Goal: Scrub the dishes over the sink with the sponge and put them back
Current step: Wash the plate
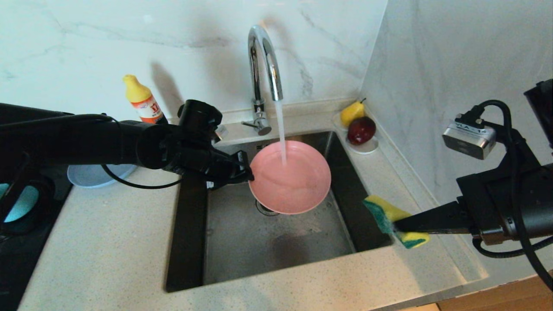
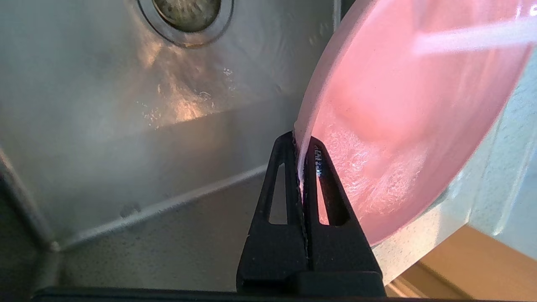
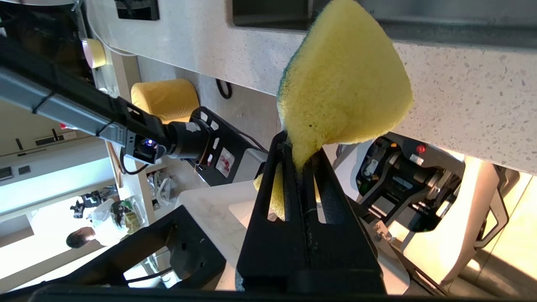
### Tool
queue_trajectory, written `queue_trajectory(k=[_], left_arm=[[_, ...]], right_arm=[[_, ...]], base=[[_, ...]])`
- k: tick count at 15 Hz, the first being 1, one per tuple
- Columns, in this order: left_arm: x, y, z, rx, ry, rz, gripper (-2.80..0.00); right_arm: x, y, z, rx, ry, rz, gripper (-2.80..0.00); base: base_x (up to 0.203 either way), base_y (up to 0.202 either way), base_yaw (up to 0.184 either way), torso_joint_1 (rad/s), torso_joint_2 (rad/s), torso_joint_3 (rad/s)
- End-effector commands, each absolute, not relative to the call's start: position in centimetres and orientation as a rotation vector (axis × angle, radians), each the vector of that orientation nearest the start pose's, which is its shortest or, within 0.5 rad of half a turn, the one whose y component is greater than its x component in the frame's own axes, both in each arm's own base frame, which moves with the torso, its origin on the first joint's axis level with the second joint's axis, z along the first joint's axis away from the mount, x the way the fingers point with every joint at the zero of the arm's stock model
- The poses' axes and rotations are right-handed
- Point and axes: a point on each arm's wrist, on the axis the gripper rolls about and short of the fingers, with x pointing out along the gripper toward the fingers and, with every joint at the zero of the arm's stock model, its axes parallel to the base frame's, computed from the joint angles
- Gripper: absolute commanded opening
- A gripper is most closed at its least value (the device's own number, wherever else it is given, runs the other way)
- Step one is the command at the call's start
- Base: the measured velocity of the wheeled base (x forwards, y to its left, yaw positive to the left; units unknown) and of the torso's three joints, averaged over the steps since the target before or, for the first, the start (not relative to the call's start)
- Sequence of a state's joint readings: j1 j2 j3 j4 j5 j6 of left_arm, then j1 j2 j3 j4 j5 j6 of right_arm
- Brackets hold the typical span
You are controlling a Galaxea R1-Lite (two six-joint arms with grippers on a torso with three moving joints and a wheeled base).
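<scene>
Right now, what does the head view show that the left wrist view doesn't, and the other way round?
Head view only: the tap running onto the plate, the right gripper shut on the sponge beside the sink's right rim, the bottle, the fruit saucer and the blue plate on the counter.

Left wrist view only: the fingers pinching the plate's rim close up, and water sheeting over its face.

Both: the left gripper shut on the plate over the sink, and the drain.
</scene>
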State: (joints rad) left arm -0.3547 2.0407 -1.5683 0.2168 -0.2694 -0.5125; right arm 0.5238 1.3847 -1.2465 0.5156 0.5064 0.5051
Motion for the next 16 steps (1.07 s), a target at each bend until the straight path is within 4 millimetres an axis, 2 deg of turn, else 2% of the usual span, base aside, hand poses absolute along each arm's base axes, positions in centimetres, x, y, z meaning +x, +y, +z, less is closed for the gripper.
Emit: queue_trajectory(k=[1,4,6,8,13,16], left_arm=[[37.8,-15.0,18.4,-0.447,0.857,-0.404,-2.8],[37.4,-14.8,18.7,-0.447,0.863,-0.387,-2.8],[36.6,-14.2,19.9,-0.445,0.832,-0.376,-2.8],[35.4,-13.2,21.2,-0.41,0.784,-0.321,-2.8],[32.0,-10.9,23.9,-0.186,0.625,-0.117,-2.8],[30.0,-9.0,25.5,-0.139,0.548,-0.049,-2.8]], right_arm=[[17.0,11.1,28.8,0.44,0.907,0.804,-2.8],[17.0,11.1,28.9,0.44,0.902,0.806,-2.8],[17.1,11.2,28.7,0.439,0.91,0.804,-2.8],[17.4,11.3,28.4,0.438,0.927,0.797,-2.8],[18.0,11.7,27.8,0.437,0.951,0.787,-2.8],[17.9,11.6,27.5,0.436,0.962,0.782,-2.8]], base=[[0.0,0.0,0.0,0.0,0.0,0.0],[0.0,0.0,0.0,0.0,0.0,0.0],[0.0,0.0,0.0,0.0,0.0,0.0],[0.0,0.0,0.0,0.0,0.0,0.0],[0.0,0.0,0.0,0.0,0.0,0.0],[0.0,0.0,0.0,0.0,0.0,0.0]])
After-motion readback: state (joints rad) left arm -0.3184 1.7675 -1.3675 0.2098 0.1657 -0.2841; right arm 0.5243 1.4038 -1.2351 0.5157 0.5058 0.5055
